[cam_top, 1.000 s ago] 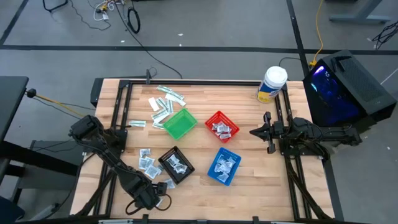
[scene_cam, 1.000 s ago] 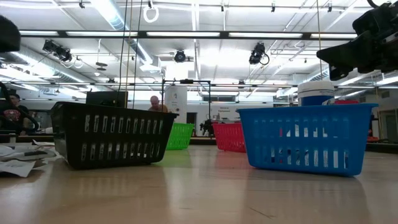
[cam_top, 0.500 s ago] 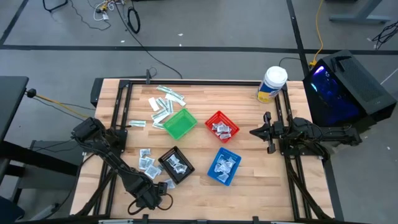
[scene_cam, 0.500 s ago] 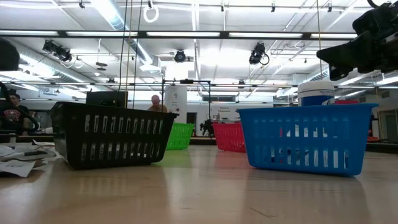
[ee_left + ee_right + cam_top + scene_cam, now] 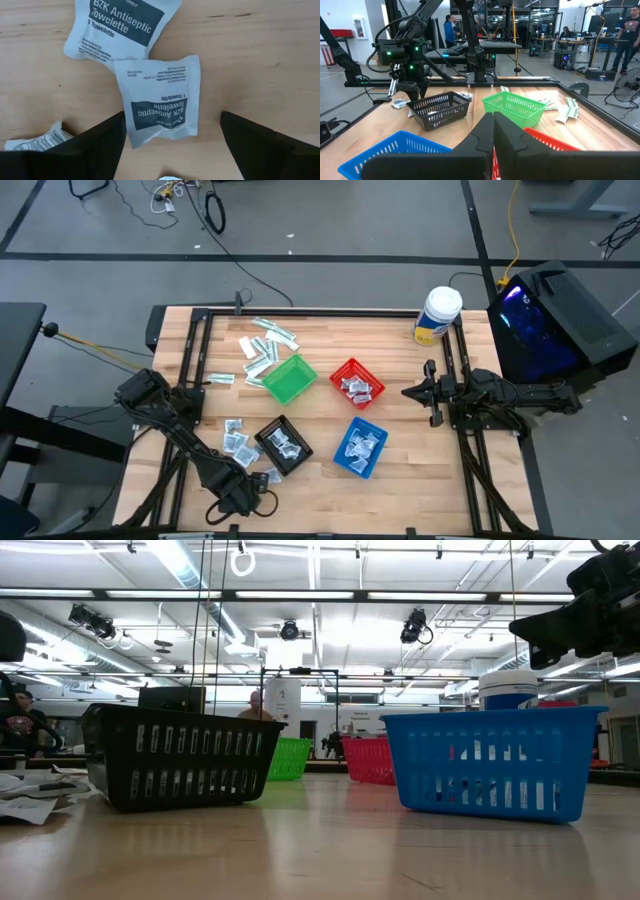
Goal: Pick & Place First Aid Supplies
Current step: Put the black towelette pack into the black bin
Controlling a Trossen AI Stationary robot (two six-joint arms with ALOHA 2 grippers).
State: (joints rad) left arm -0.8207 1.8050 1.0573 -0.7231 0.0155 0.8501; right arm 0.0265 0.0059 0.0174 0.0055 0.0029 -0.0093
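Two dark arms, wedge-fingered pincers

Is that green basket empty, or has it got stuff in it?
Empty: from above, the green basket shows only its green floor, while packets lie beside it.

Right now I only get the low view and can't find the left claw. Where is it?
Observer: The left claw hangs low over a sachet on the wood beside the black basket, with its jaws open on either side of the sachet.
Operator: Is that sachet lying alone?
Observer: No, a second sachet touches its far edge.
Operator: And the right claw?
Observer: The right claw is shut, over bare wood on the far side of the red basket from the left arm.
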